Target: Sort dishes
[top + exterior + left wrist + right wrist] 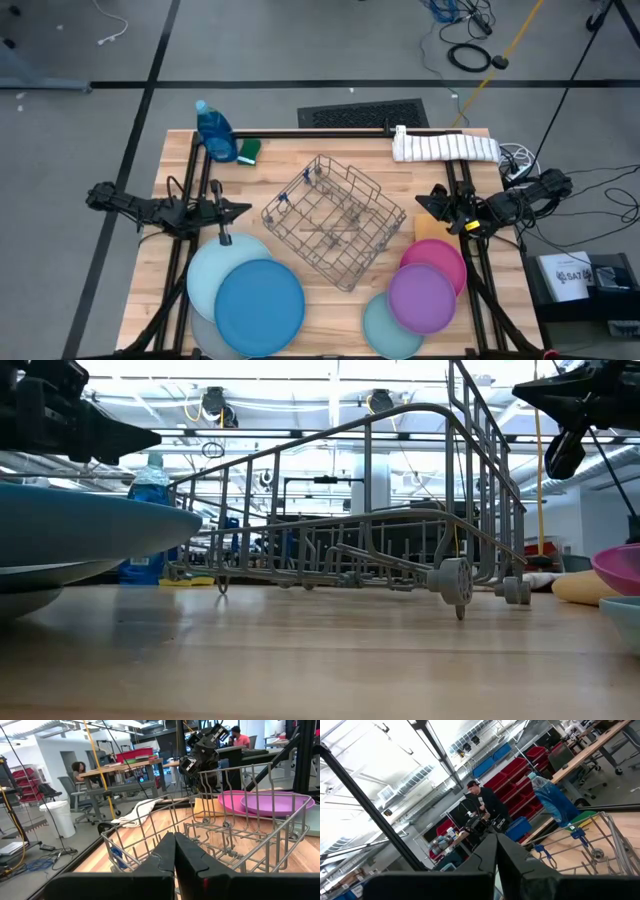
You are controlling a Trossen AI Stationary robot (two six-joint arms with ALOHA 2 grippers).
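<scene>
- Left gripper [243, 209], fingers pressed together, hovers just beyond the blue plate [259, 300].
- Right gripper [421, 202], fingers together, hovers beside the pink plate [440, 258].

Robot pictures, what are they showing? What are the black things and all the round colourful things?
The black things are two robot arms, each ending in a two-finger gripper. One camera looks down from above, one sits at table height, and one rides on each wrist. From above, the left gripper and the right gripper wait at either side of a wire rack, both shut and holding nothing. The round things are plates to sort: a blue plate stacked on a pale blue plate, and a purple plate over a pink plate and a teal plate. At the back stand a blue bottle and a folded towel.
</scene>
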